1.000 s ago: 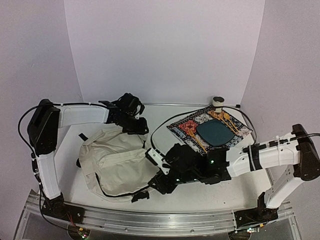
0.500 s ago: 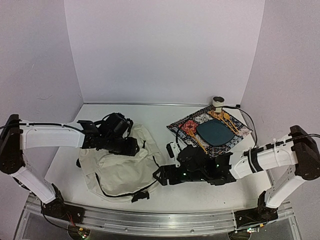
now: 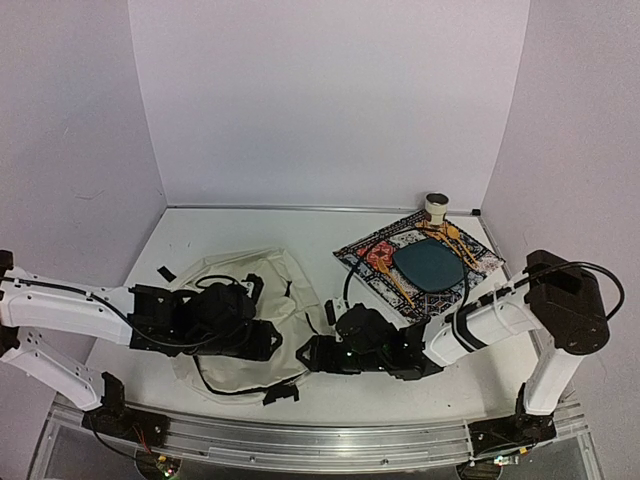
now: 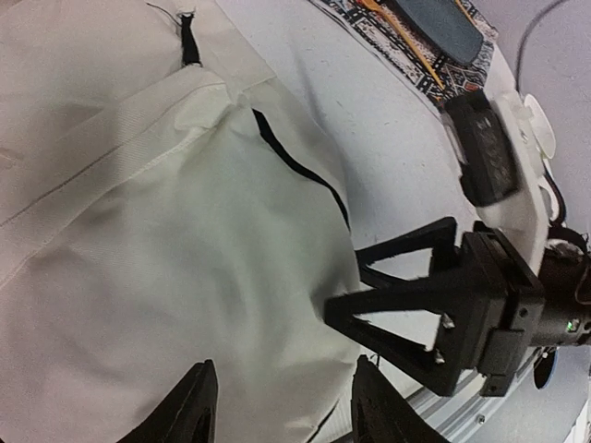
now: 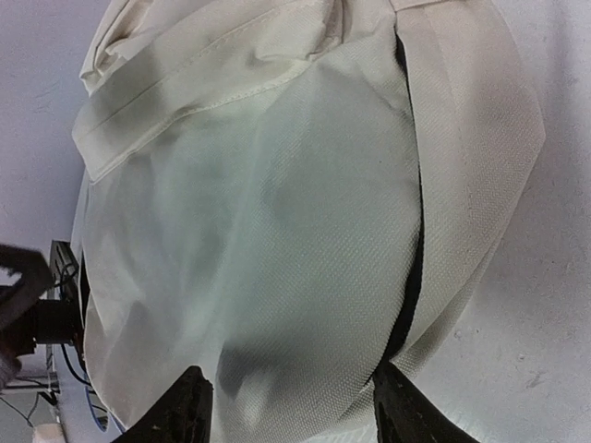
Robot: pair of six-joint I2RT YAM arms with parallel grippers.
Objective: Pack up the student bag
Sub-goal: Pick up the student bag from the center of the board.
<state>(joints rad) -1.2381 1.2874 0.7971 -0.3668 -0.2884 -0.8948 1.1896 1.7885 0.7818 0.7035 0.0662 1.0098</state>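
Well, bag point(image 3: 268, 282) looked soft, floppy, light, so best pinched at zip seam point(image 4: 297, 168); L gripper point(image 4: 284, 408) & R gripper point(image 5: 294, 406) over it, jaws spread, holding nothing.

White table point(image 3: 200, 235), pale lilac walls point(image 3: 330, 100), aluminium rail point(image 3: 300, 440) along near edge

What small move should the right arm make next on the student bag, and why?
Probably close the right end effector on the fabric beside the black zipper line. Its jaws stand apart at the edge of the student bag with nothing gripped, and the left end effector hovers open over the bag, so neither holds it yet.
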